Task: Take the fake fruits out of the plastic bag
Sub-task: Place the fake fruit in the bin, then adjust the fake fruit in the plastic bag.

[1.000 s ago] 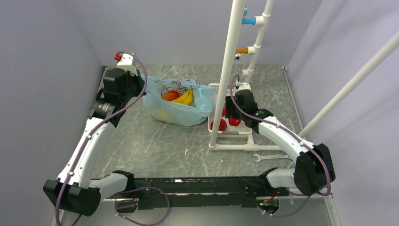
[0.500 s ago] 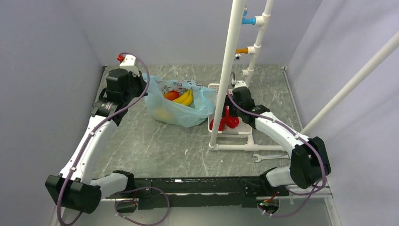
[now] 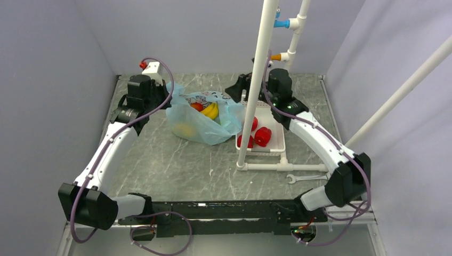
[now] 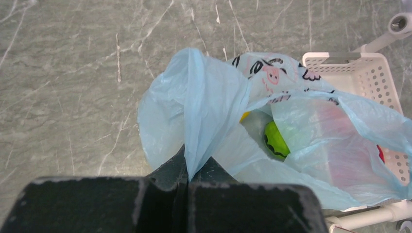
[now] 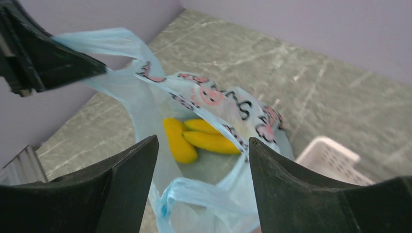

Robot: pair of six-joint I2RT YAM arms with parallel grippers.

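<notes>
The left tool (image 4: 187, 177) is clamped on a handle of the plastic bag (image 4: 214, 97), which sits on the table (image 3: 176, 160). The right tool (image 5: 203, 145) hangs open above its mouth. We judge the bananas (image 5: 180, 141) inside light, stiff and slick; we take one across its middle.

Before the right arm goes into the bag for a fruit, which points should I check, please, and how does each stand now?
1. Is the left gripper shut on the plastic bag edge: ok.
2. Is the right gripper open and empty: ok.
3. Does the right gripper face the bag's mouth: ok.
4. Are the bananas uncovered in the mouth: ok.
5. Is the green piece free of plastic: cannot tell.
</notes>
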